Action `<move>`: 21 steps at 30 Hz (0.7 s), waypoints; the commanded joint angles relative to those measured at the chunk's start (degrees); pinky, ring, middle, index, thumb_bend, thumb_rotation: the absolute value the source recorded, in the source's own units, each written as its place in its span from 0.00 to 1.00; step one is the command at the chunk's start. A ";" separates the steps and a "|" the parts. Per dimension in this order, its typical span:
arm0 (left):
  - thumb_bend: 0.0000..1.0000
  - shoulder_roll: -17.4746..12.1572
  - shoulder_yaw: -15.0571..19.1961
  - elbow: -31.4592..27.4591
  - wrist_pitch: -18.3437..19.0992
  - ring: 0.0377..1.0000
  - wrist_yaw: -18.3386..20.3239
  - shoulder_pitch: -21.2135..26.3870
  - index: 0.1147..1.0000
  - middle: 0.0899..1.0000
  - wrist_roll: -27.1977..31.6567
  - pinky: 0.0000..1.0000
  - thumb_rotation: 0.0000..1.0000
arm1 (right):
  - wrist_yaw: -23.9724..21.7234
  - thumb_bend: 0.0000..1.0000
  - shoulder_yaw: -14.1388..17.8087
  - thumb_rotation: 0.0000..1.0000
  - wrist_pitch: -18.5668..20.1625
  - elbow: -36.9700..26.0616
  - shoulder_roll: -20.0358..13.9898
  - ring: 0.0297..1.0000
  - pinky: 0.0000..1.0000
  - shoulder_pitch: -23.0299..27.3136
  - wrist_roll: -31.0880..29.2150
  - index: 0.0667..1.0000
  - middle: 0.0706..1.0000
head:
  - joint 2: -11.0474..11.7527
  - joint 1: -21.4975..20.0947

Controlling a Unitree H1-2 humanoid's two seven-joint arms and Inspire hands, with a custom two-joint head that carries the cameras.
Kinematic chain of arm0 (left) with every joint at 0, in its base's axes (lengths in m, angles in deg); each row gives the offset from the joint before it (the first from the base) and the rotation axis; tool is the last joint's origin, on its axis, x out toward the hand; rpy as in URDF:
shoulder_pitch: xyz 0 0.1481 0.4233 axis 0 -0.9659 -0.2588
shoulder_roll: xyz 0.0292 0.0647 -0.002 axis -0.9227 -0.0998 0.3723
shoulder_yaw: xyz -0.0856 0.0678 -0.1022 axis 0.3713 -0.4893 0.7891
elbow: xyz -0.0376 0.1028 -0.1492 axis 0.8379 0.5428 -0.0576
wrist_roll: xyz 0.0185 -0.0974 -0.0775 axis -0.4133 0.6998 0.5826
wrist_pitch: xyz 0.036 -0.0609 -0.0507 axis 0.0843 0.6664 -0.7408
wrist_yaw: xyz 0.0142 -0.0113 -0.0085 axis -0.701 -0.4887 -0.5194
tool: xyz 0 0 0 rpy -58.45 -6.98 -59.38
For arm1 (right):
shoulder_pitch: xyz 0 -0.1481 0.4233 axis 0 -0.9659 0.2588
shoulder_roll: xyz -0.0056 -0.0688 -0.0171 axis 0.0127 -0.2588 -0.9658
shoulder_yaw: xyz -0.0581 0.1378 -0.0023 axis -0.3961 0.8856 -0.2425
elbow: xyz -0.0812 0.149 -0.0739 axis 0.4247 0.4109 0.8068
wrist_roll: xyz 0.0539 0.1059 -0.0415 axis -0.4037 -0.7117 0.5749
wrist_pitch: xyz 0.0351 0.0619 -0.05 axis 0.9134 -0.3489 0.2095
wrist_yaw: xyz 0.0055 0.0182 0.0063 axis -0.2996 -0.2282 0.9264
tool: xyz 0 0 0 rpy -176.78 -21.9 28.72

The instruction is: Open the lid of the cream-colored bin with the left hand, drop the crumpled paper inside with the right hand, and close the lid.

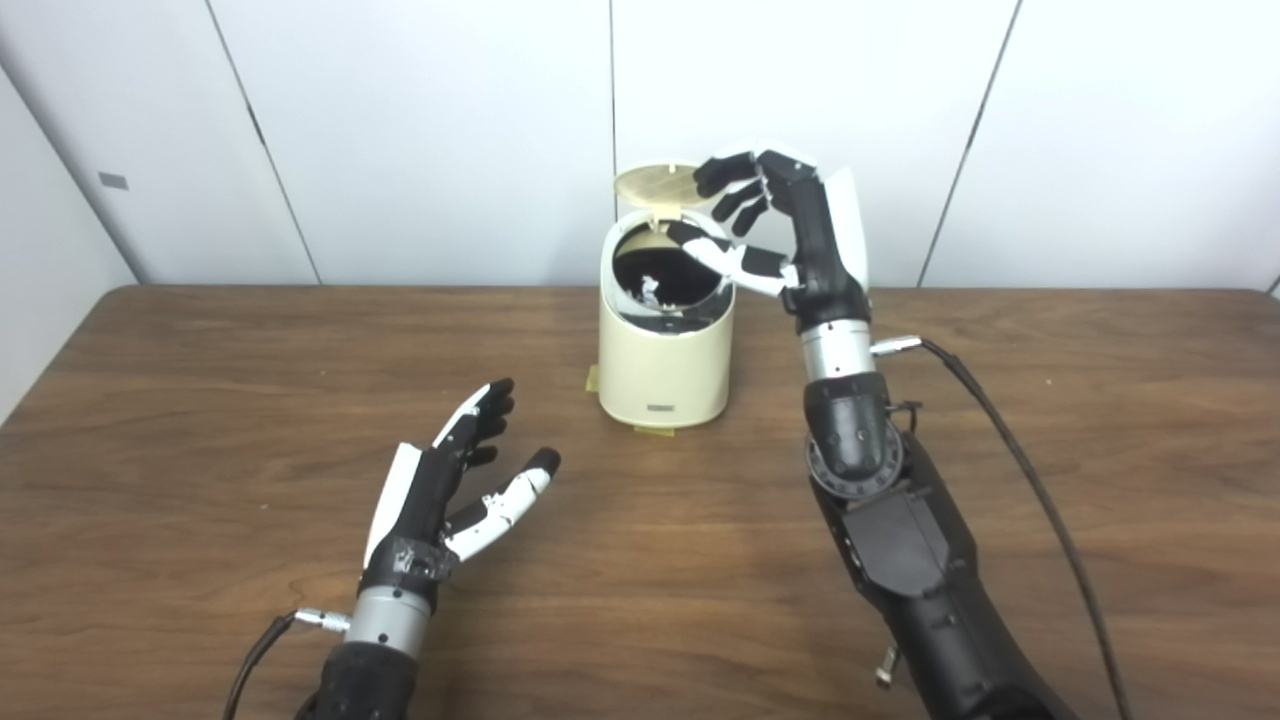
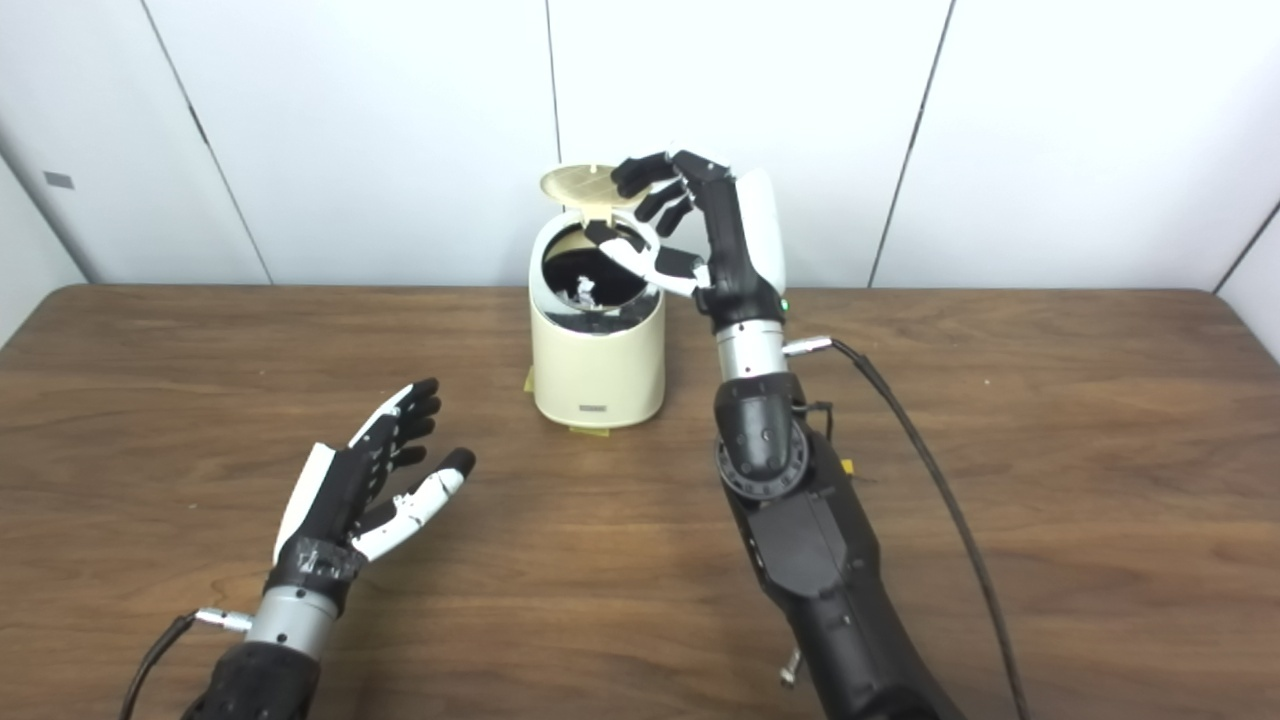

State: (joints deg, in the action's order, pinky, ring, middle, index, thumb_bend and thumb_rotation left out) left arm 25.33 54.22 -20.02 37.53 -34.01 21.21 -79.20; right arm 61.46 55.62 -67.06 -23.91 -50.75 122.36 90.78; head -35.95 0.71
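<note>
With the crumpled paper (image 1: 650,292) already lying inside the cream-colored bin (image 1: 665,375) at the far middle, the right hand (image 1: 775,225) hovers there, fingers spread and empty, so closing the raised lid (image 1: 655,185) seems next, while the left hand (image 1: 450,480) rests open, near.

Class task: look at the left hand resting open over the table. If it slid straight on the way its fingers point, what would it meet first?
Probably the cream-colored bin: the left hand points up-right toward its base, over bare table. Depth is unclear, so it might pass just left.
</note>
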 commanded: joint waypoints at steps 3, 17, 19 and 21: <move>0.59 1.14 1.35 0.08 -2.13 0.89 -2.03 2.51 0.93 0.88 1.22 0.88 0.46 | -1.28 0.49 2.19 0.00 1.87 -8.42 -3.49 0.40 0.29 -2.85 0.77 0.48 0.48 | 0.21 -0.13; 0.54 5.12 10.41 6.84 5.58 0.89 -3.60 14.48 0.93 0.90 15.21 0.88 0.42 | -10.17 0.52 10.81 0.00 11.90 -18.52 -6.95 0.40 0.44 -16.01 -14.86 0.48 0.47 | 0.97 -1.33; 0.53 5.35 11.57 8.01 6.84 0.88 -3.55 16.55 0.94 0.89 17.77 0.86 0.41 | -13.09 0.52 11.14 0.00 13.91 -19.94 -7.54 0.47 0.46 -17.47 -18.19 0.47 0.47 | 1.00 -1.49; 0.51 5.03 11.76 9.79 7.45 0.88 -3.46 19.18 0.94 0.88 18.96 0.87 0.41 | -17.79 0.56 11.77 0.26 17.50 -21.50 -8.05 0.64 0.56 -19.16 -25.40 0.60 0.65 | 1.02 -1.48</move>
State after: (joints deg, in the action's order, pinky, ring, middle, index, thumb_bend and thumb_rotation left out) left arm 30.35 66.19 -10.33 44.84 -37.61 36.83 -61.43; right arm 46.50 66.69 -50.80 -42.81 -57.83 101.92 69.76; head -34.89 -0.70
